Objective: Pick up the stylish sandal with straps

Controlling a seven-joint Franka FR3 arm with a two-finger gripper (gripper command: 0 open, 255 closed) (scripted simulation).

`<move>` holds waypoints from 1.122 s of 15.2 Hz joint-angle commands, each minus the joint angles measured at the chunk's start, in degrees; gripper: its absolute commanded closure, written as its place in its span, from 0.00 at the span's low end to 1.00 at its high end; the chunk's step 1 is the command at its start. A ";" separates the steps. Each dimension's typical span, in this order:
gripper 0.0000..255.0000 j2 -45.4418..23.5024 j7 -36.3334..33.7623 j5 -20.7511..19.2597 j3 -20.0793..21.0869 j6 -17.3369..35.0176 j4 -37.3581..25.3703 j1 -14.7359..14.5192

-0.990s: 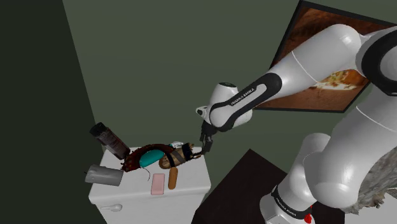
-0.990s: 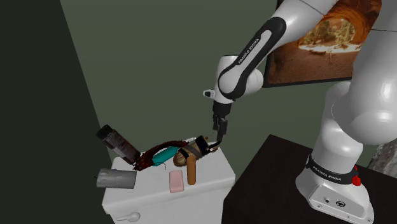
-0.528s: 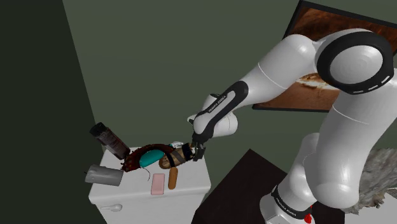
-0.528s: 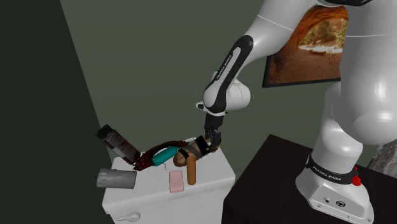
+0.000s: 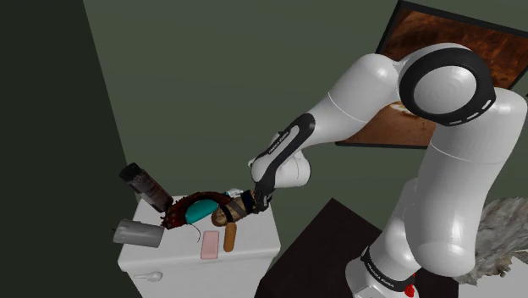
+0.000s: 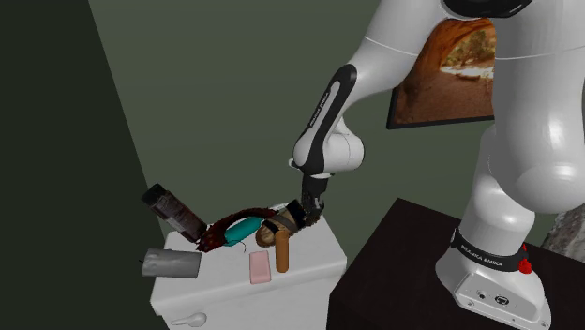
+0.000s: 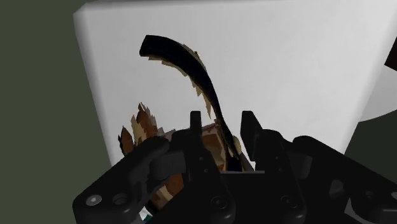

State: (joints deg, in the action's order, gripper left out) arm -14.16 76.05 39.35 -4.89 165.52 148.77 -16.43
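Straddling one dark strap of the sandal (image 7: 202, 83), the black fingers (image 7: 196, 127) were shown standing apart, one on each side of the strap and apparently not pressed against it, so nothing was gripped yet. In the shoulder view the sandal (image 5: 203, 208), brown with dark straps, was laid across the far part of a white surface (image 5: 182, 251), and the fingers were set at its 3 o'clock end. That end was judged to have been chosen because the straps rise there and offer something thin to pinch.

A dark bottle (image 5: 145, 186) leaned at the sandal's 9 o'clock and a grey can (image 5: 138, 233) lay at 7 o'clock. A pink block (image 5: 210, 245) and a brown cylinder (image 5: 229, 238) were placed just beside it at 6 o'clock. The surface's edge was found just past the fingers at 3 o'clock, with a green wall close behind at 12 o'clock. Open room was left overhead, so a straight lift was judged the safest way out.
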 commanded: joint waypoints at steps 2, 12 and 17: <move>1.00 -0.11 -0.05 -0.07 0.18 -0.80 0.05 -0.18; 1.00 3.79 -4.23 -5.03 -2.52 -3.21 1.32 -1.85; 1.00 8.66 -9.75 -11.61 -5.02 -6.50 2.41 -3.10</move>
State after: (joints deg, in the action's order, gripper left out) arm -6.56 67.46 29.19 -9.40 159.75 151.05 -19.36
